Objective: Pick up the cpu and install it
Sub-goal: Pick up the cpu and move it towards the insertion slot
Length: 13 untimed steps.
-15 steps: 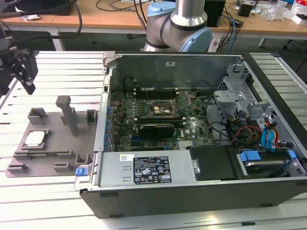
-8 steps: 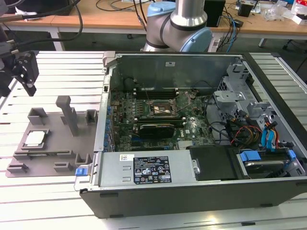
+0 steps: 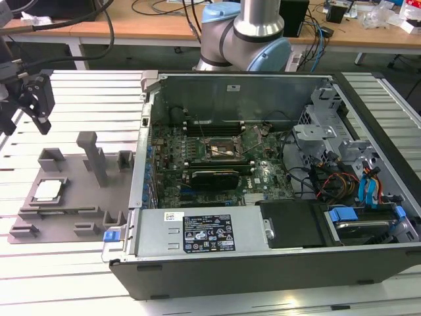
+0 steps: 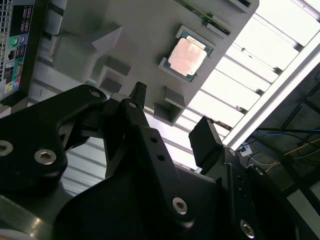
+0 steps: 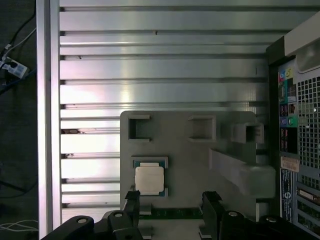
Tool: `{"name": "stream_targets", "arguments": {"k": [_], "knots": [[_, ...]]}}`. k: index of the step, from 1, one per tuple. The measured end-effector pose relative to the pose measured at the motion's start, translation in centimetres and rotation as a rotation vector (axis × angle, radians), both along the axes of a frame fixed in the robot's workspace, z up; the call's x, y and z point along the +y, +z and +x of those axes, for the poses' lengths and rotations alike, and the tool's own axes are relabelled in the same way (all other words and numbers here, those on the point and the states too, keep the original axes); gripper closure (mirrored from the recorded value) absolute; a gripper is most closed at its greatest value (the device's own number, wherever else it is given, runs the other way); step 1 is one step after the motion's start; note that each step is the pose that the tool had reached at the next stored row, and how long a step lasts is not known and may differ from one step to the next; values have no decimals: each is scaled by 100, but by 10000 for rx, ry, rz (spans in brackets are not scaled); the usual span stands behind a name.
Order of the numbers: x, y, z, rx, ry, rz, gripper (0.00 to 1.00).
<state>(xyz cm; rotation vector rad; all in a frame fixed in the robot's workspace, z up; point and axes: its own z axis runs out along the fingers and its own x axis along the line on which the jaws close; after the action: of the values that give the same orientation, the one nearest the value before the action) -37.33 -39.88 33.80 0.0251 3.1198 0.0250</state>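
CPU (image 3: 47,191) sits in a recess of the grey tray (image 3: 79,197) at the exterior view's left, apart from the gripper (image 3: 25,122) above it with fingers (image 5: 132,204) spread and empty, while rightward the open computer case (image 3: 263,270) carries a black printed label (image 3: 207,235).

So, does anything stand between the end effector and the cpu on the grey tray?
Nothing visible does. The open end effector hangs above the grey tray, and the cpu lies uncovered in its recess, with only air between.
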Motion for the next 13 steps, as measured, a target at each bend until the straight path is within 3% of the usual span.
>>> {"name": "stream_targets", "arguments": {"k": [13], "knots": [[0,-103,0,0,0,0,38]]}}
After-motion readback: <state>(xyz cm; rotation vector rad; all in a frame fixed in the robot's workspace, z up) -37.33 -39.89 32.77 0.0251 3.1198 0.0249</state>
